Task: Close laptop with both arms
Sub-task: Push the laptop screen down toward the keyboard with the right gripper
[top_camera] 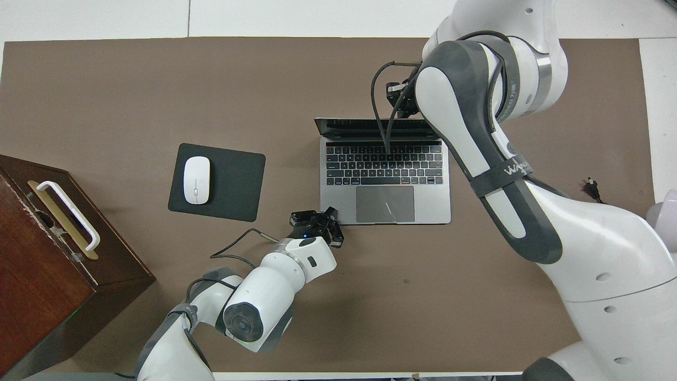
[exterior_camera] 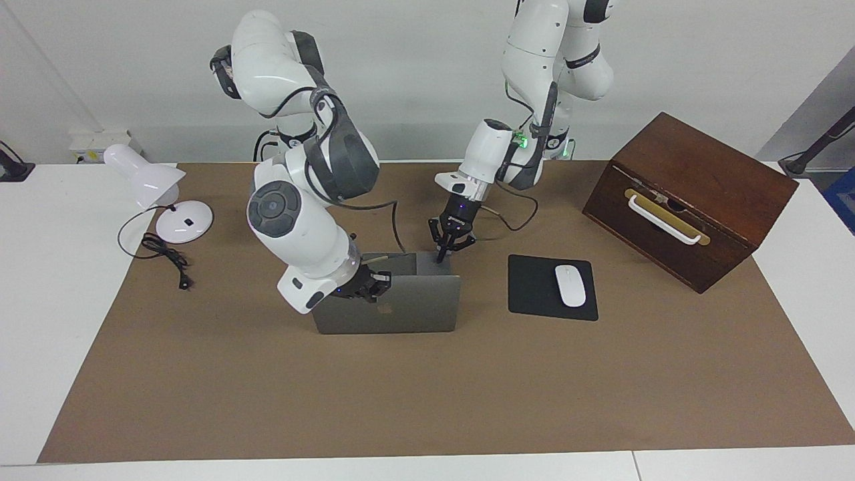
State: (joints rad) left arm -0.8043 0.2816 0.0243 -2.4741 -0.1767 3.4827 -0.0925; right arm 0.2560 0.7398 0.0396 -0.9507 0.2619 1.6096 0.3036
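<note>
The silver-grey laptop (exterior_camera: 401,308) stands half open on the brown mat, its lid (top_camera: 370,127) standing nearly upright behind the black keyboard (top_camera: 383,164). My right gripper (exterior_camera: 373,284) is shut and rests against the outside of the lid near its top edge, at the right arm's end of the laptop. In the overhead view the right gripper (top_camera: 396,98) is mostly hidden by its own arm. My left gripper (exterior_camera: 441,256) is shut, its tips pressing down on the base's corner nearest the robots, beside the trackpad (top_camera: 385,203). From above, the left gripper (top_camera: 332,212) sits at that same corner.
A black mouse pad (exterior_camera: 534,287) with a white mouse (exterior_camera: 570,285) lies beside the laptop toward the left arm's end. A brown wooden box (exterior_camera: 688,200) with a white handle stands past it. A white lamp (exterior_camera: 150,184) and its cord sit at the right arm's end.
</note>
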